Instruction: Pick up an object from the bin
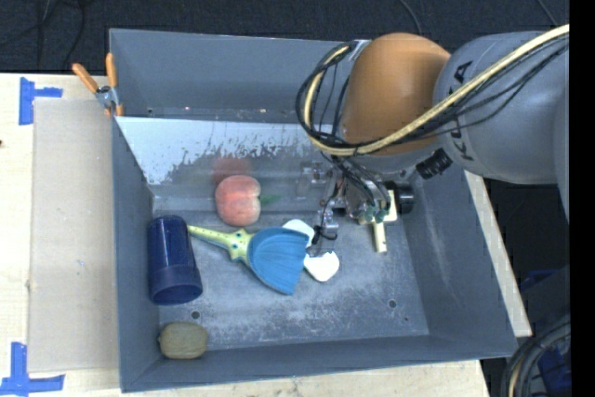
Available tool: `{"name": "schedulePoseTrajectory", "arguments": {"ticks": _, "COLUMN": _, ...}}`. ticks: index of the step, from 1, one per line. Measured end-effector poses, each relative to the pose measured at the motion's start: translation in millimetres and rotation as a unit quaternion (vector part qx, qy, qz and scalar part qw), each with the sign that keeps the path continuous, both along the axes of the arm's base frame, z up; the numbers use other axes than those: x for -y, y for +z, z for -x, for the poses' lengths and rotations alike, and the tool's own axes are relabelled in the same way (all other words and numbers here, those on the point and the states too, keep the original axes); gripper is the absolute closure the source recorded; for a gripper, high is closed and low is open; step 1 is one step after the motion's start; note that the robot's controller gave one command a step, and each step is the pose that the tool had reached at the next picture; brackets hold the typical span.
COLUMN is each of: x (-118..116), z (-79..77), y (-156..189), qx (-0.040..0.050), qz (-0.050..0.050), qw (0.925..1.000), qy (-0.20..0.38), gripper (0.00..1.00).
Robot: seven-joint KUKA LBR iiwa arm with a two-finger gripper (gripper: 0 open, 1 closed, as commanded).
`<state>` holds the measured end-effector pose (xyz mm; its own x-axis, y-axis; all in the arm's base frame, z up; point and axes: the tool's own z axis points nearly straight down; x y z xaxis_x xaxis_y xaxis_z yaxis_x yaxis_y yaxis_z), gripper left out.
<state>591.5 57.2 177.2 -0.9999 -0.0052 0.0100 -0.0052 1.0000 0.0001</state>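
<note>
1. Grey metal bin (437,293), seen from above. The arm (507,121) enters from the right, with an orange cover (395,88) and black-and-yellow cables (321,102) at the wrist.
2. The jaws hang low near the bin's middle, just right of the blue scoop (279,260). Their tip is right over a small white rounded piece (323,268).
3. Jaws' state: cannot tell, the wrist parts hide the gap. Nothing is seen held between them.
4. The white rounded piece lies on the bin floor, touching the scoop's right edge, just below the jaws' tip.
5. A second white bit (297,227) shows at the scoop's upper edge, left of the jaws. Cannot tell whether it is the same thing as the white piece.
6. The blue scoop lies flat at centre. Its yellow-green handle (218,239) points left and up.
7. A peach (238,200) sits above the handle, near the back wall, apart from the jaws.
8. A dark blue cup (173,260) lies on its side at left, with the handle's end close beside it.
9. An olive-brown oval lump (183,341) sits in the front left corner, just in front of the blue cup, with a small gap between them.
</note>
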Motion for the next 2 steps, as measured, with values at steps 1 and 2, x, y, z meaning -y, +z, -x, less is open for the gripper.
{"name": "schedulePoseTrajectory", "arguments": {"ticks": 1, "x": 0, "z": -1.7, "y": 5, "qx": 0.0042, "qz": 0.0, "qw": 1.0, "qy": -0.001, "gripper": 0.0}}
{"name": "schedulePoseTrajectory", "arguments": {"ticks": 2, "x": -29, "z": 18.4, "y": -56, "qx": 0.0026, "qz": 0.0, "qw": 0.9987, "qy": -0.051, "gripper": 0.0}}
